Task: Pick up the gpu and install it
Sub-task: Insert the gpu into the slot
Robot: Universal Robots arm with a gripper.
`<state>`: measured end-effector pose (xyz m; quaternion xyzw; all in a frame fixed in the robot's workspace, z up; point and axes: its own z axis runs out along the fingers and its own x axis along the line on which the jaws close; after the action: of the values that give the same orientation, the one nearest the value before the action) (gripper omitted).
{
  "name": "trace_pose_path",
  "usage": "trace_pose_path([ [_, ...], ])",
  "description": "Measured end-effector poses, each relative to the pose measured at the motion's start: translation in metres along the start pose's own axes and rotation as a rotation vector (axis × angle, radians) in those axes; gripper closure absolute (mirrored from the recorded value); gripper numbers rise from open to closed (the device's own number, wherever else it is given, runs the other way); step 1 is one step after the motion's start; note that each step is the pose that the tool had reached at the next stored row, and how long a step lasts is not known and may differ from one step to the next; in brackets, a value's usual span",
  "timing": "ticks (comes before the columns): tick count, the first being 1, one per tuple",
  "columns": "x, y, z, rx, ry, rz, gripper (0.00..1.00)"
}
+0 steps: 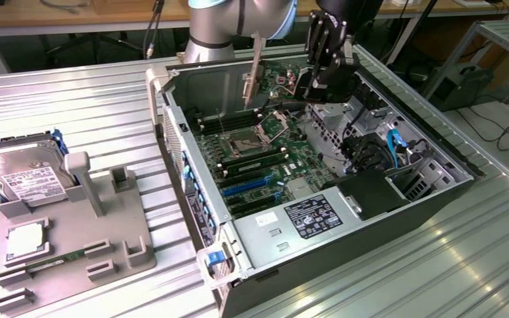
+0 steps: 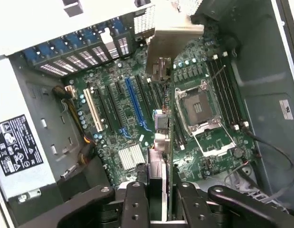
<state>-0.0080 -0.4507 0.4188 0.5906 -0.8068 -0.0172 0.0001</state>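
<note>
The gripper [image 2: 160, 191] has its jaws pinching the gpu [image 2: 161, 142], which stands on edge between them with its silver bracket at the far end. In the exterior view the card hangs in the air over the open case [image 1: 173, 126], clear of the board [image 1: 264, 165] below. So the pickup looks done, while the install does not: the gpu sits in no slot, and the long blue slot [image 2: 135, 107] lies bare off to one side of it. The case also holds an open, empty socket [image 2: 196, 107], memory slots beside it, a labelled power supply [image 1: 299, 222] and blue cables near the drive bays. On the tabletop [image 1: 87, 112], at the exterior view's left, a grey holder [image 1: 104, 232] carries a hard drive [image 1: 26, 175] standing upright and a RAM stick [image 1: 60, 260] lying in a groove.
</note>
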Motion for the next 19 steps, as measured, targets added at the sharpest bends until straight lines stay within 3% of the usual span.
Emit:
trace_pose_path([
  [14, 0.0001, -0.0001, 0.0011, -0.0048, 0.0067, -0.243, 0.72],
  [19, 0.0002, -0.0003, 0.0050, -0.0028, 0.0067, -0.257, 0.72],
])
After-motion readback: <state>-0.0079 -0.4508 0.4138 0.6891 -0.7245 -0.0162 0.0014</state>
